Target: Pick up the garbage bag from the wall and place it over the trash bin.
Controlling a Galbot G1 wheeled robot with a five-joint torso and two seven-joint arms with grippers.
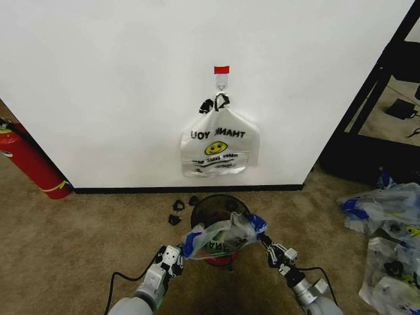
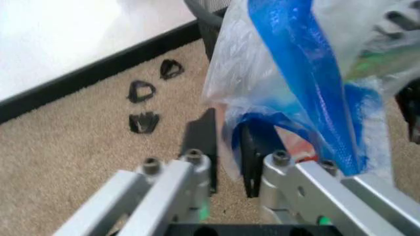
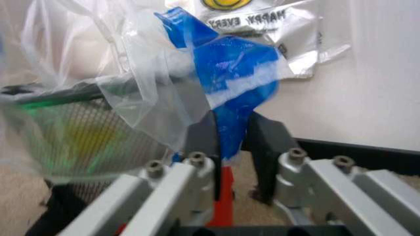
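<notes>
Thin see-through blue-patched garbage bag (image 1: 222,237) stretched over the round black mesh trash bin (image 1: 211,209), its blue handles being let go by left claw (image 1: 176,252) and right claw (image 1: 267,246). Whiter THANK YOU bag (image 1: 220,146) hangs on the white wall (image 1: 118,92) behind; black scraps (image 1: 177,211) litter the carpet beside the bin.

see-through garbage bag (image 1: 223,237), blue patches; black mesh trash bin (image 1: 209,209), red base

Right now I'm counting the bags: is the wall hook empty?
No: a white smiley bag hangs by its black handles from the hook under the red tape.
</notes>
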